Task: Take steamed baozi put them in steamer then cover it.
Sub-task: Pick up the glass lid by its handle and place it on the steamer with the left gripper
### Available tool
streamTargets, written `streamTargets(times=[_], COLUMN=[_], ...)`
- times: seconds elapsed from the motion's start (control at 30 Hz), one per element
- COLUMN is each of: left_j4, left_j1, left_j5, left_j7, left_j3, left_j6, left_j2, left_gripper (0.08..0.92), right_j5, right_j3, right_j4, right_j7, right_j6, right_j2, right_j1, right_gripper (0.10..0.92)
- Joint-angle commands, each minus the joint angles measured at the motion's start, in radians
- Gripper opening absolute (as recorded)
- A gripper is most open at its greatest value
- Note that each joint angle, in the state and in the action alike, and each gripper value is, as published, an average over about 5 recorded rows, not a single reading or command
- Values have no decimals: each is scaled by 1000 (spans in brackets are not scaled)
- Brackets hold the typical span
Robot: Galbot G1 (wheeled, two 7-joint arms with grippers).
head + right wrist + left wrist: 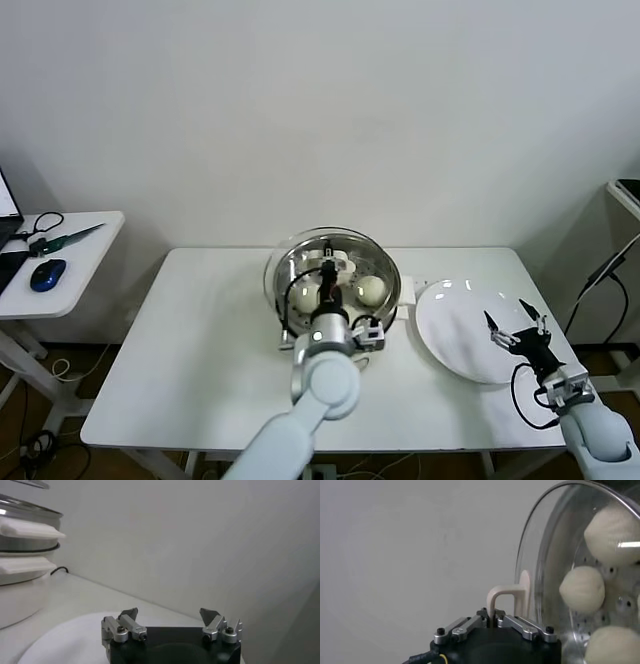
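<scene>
Left arm [322, 385]: showing smooth pale grey-white rounded shells, narrowing into a silver wrist collar.
Left gripper [494, 620]: showing a black housing with silver link bars, each carrying a dark screw; a black cable is trailing from its base.
Right gripper [170, 622]: showing a black body with silver screwed brackets and dark pointed fingertips [131, 613].
Right arm [600, 432]: showing a pale shell, with a black cable looping beside its wrist.

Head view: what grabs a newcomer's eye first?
The steamer at the table's middle, with the glass cover tilted over it; the left gripper holds the cover's white handle, jaws shut. Cream baozi show through the glass on the perforated tray. To the right, the right gripper hangs with open jaws over an empty white plate.
</scene>
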Motion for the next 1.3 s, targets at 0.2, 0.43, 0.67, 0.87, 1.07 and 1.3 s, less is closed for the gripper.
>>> streamTargets(times=[0.2, 0.43, 0.67, 0.87, 1.07, 1.3], left_j4=[133, 149, 159, 159, 161, 160], left_j1=[-30, -32, -38, -42, -40, -41], left_j5=[-60, -42, -29, -28, -25, -16], left_j7=[-79, -65, -47, -37, -35, -30], left_j3=[6, 0, -8, 0, 1, 5], left_j6=[49, 49, 49, 49, 49, 49], left_j2=[-88, -81, -71, -71, -70, -60], left_gripper=[149, 149, 149, 149, 149, 149], right_j5=[-8, -11, -12, -14, -15, -17], right_j3=[4, 5, 6, 6, 8, 9], right_j4=[-8, -12, -12, -14, -15, -17], right_j7=[-2, -5, -7, -7, -9, -12], right_j6=[2, 4, 5, 5, 6, 7], right_j2=[4, 12, 15, 17, 21, 24], right_j1=[-1, -1, -2, -1, -1, -1], right_gripper=[823, 823, 823, 823, 823, 823])
